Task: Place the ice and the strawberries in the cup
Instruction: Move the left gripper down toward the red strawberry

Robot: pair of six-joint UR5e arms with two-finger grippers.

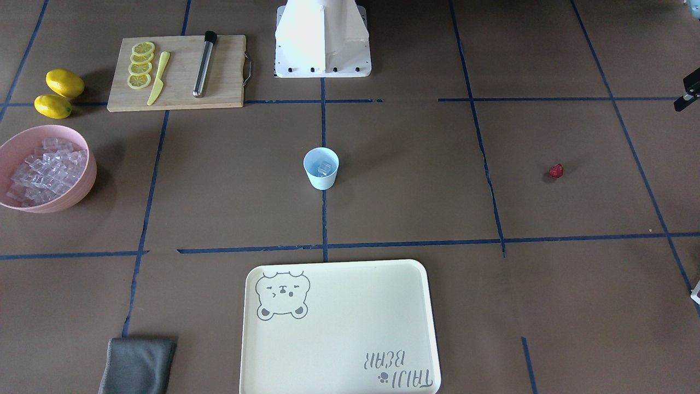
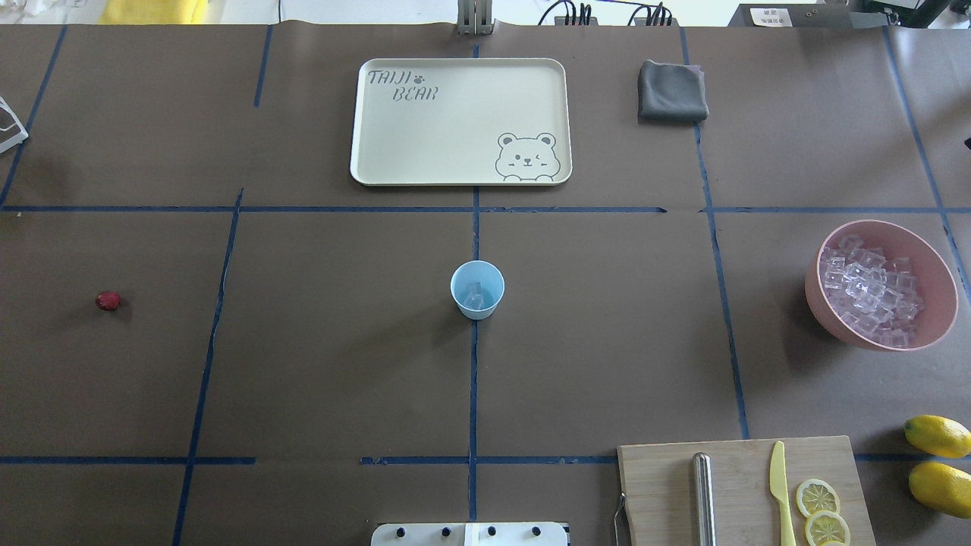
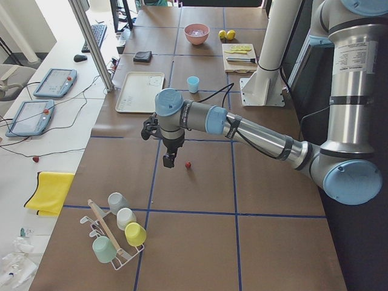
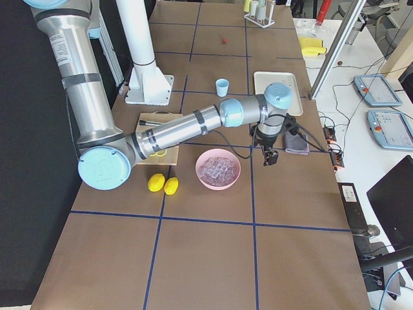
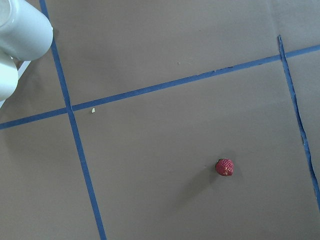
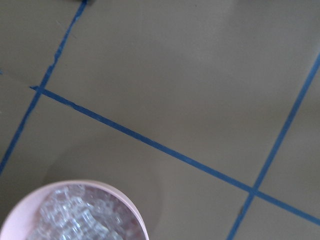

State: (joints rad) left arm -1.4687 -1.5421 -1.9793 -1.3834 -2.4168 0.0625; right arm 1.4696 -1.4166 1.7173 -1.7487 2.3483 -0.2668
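Observation:
The pale blue cup [image 2: 477,289] stands upright mid-table with a few clear ice cubes [image 2: 475,296] inside it. Many more ice cubes [image 2: 868,294] fill the pink bowl [image 2: 823,311] on the robot's right. One small red strawberry [image 2: 108,301] lies alone on the table far to the left, also visible in the left wrist view [image 5: 225,167]. My left gripper [image 3: 168,161] hangs above the table just beside the strawberry [image 3: 188,164]. My right gripper [image 4: 268,159] hovers beyond the bowl [image 4: 218,186]. Both show only in side views, so I cannot tell whether they are open or shut.
A wooden cutting board [image 2: 667,493] holds lemon slices [image 2: 818,498], a yellow knife [image 2: 780,485] and a metal muddler [image 2: 703,497]. Two lemons [image 2: 938,436] lie beside it. A cream tray [image 2: 394,152] and grey cloth [image 2: 671,92] sit at the far edge. A cup rack [image 3: 115,233] stands at the left end.

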